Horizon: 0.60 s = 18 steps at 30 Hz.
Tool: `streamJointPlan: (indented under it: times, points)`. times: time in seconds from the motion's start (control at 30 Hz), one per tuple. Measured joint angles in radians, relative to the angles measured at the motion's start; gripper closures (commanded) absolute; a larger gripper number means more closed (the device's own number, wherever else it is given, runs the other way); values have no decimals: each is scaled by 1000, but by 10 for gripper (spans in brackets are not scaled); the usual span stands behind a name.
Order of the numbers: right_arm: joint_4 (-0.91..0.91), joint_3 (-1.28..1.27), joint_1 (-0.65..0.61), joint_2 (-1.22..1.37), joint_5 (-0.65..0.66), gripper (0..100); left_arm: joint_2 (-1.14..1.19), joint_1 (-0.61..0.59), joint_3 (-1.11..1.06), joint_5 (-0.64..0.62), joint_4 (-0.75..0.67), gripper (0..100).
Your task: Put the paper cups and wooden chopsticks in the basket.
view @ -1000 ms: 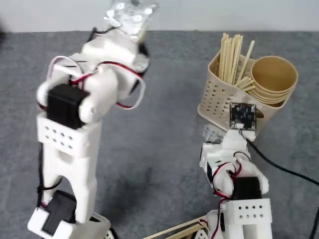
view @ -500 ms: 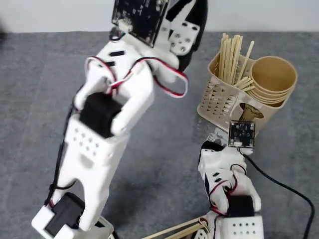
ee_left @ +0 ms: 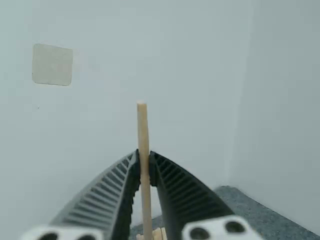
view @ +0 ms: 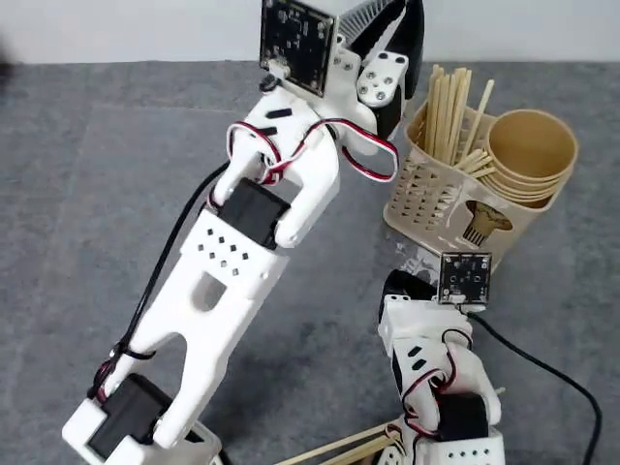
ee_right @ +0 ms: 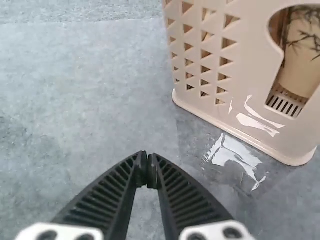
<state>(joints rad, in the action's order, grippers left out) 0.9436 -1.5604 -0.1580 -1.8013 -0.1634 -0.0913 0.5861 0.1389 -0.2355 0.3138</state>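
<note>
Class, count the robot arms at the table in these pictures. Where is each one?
2. The left arm stretches across the table, its gripper raised near the basket, shut on a wooden chopstick. The right arm sits low in front of the basket.

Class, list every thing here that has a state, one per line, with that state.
basket: upright, part filled.
cups: stacked, in basket.
basket chopsticks: standing in basket.
loose chopsticks: lying flat, outside basket.
left gripper: shut on held chopstick, raised beside basket.
held chopstick: clamped, end past the fingertips.
right gripper: shut, empty, low near basket.
</note>
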Motion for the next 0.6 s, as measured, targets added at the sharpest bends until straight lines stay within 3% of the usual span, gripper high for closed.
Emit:
streamJointPlan:
  times: [0.3, 0.43, 0.6]
  points:
    - [0, 0, -6, 0, 0, 990, 23, 31, -92, -3, -72, 981]
    - [0, 0, -6, 0, 0, 989, 80, 26, -94, -3, -74, 878]
    - [0, 0, -6, 0, 0, 989, 87, 31, -92, -3, 57, 844]
